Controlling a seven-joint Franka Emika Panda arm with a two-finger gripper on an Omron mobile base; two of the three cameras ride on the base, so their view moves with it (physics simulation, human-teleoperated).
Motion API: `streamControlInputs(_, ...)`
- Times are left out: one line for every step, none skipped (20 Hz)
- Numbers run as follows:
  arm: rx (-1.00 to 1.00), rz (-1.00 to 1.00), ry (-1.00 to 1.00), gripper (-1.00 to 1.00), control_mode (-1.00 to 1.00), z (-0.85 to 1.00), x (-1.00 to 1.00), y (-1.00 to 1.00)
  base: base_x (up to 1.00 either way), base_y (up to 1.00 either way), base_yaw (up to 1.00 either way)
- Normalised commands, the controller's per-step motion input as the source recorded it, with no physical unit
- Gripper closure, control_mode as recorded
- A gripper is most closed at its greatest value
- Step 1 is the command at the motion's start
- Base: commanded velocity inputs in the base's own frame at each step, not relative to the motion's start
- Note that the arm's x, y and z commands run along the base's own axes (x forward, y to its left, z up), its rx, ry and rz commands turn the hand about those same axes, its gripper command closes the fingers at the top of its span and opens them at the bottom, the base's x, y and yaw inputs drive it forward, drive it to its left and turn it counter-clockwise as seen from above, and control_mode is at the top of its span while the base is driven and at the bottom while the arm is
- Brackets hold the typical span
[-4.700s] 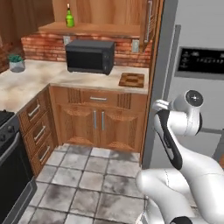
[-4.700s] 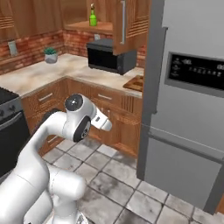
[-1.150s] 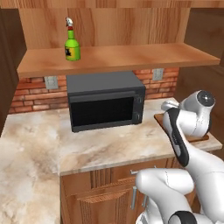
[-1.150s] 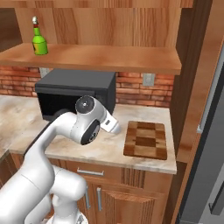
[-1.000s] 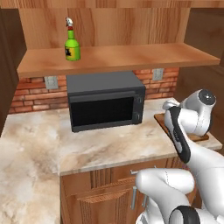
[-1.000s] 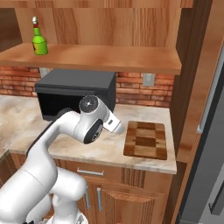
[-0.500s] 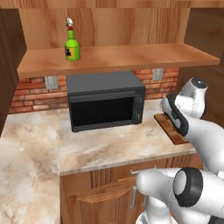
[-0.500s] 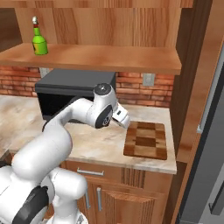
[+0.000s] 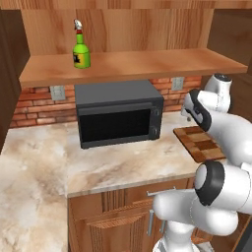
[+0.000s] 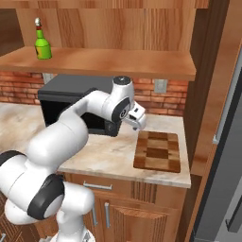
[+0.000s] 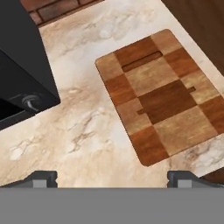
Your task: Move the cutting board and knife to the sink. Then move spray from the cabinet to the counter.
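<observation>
We hover our gripper [image 10: 138,124], jaws spread wide and empty, above the counter [image 11: 87,122] beside the microwave [image 9: 118,118], closing on the cutting board [image 11: 159,94]. Next we must descend and clamp its edge; no knife is visible on it.

The left base view looked forward from behind the arm's left, the right base view from its right; both took in the black boxy microwave [image 9: 119,116] and patchwork wooden cutting board [image 10: 157,151]. The hand view looked steeply down, close above that board [image 11: 161,94] and the beige marbled stone counter [image 11: 83,127].
</observation>
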Motion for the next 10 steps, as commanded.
streamControlInputs(0.00,0.05,-0.06,-1.00,-1.00,-0.03,0.00,-0.23,0.00,0.00,0.00)
streamControlInputs(0.00,0.07,-0.10,-1.00,-1.00,-0.04,0.03,-0.31,0.00,0.00,0.00)
streamControlInputs(0.00,0.08,-0.11,-1.00,-1.00,-0.08,0.12,-0.34,0.00,0.00,0.00)
streamControlInputs(0.00,0.10,-0.05,-1.00,-1.00,-0.08,0.26,-0.38,0.00,0.00,0.00)
streamControlInputs(0.00,0.11,-0.03,-1.00,-1.00,-0.06,0.29,-0.38,0.00,0.00,0.00)
streamControlInputs(0.00,0.11,-0.02,-1.00,-1.00,-0.06,0.24,-0.36,0.00,0.00,0.00)
streamControlInputs(0.00,0.11,-0.01,-1.00,-1.00,-0.04,0.25,-0.33,0.00,0.00,0.00)
streamControlInputs(0.00,0.09,0.00,-1.00,-1.00,-0.03,0.33,-0.31,0.00,0.00,0.00)
streamControlInputs(0.00,0.09,0.00,-1.00,-1.00,-0.04,0.34,-0.29,0.00,0.00,0.00)
streamControlInputs(0.00,0.09,0.00,-1.00,-1.00,-0.04,0.35,-0.28,0.00,0.00,0.00)
